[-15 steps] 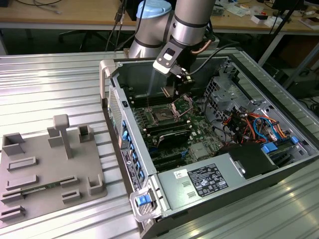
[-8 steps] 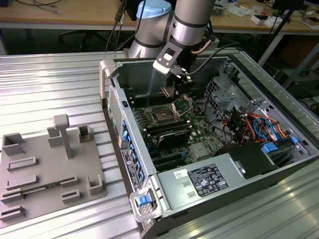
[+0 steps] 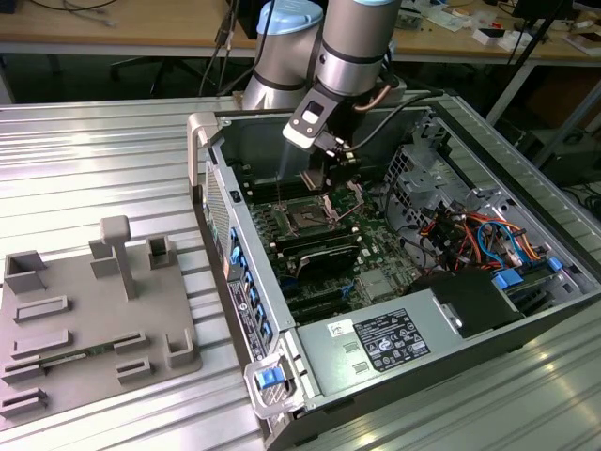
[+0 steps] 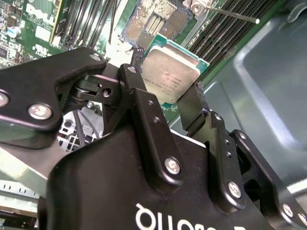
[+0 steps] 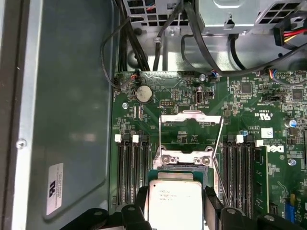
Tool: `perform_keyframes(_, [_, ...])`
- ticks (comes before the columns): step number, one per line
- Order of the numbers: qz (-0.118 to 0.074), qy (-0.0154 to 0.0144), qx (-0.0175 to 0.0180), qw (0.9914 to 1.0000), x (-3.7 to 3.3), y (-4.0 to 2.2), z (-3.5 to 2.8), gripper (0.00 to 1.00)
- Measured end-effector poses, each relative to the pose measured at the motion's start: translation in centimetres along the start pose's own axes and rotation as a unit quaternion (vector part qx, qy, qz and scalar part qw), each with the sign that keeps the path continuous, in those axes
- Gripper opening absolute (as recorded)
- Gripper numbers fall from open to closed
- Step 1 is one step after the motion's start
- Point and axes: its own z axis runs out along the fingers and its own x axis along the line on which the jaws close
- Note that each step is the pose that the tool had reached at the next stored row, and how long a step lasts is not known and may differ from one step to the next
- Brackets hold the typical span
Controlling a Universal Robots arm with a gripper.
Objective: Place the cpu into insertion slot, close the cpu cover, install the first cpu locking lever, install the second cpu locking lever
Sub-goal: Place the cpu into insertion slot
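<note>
I've got the cpu [image 4: 170, 76] pinched by two opposite edges in the gripper [image 4: 163, 81], jaws closed to chip width, held just above the insertion slot [image 4: 156, 21], not seated. My read: light, stiff, contacts fragile, so edge grip only, min force. The cpu cover [image 5: 189, 117] stands raised beyond it, all inside the pc case [image 3: 239, 282].

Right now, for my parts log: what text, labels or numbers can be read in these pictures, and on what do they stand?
White label on the power supply: print too small to read.
cpu top, held in the gripper: faint engraving, unreadable.
White sticker on the case wall: blurred.
Motherboard markings: too small.
</note>
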Motion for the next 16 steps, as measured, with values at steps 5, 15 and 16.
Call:
perform_keyframes(5, [0.0, -0.0018, 0.0001, 1.0, -0.02, -0.13, 0.84, 0.55])
perform_keyframes(15, [0.008, -0.0039, -0.0001, 0.99996, -0.05, -0.26, 2.17, 0.55])
perform_keyframes(16, [0.008, -0.004, 0.0004, 0.99996, -0.05, -0.27, 2.19, 0.55])
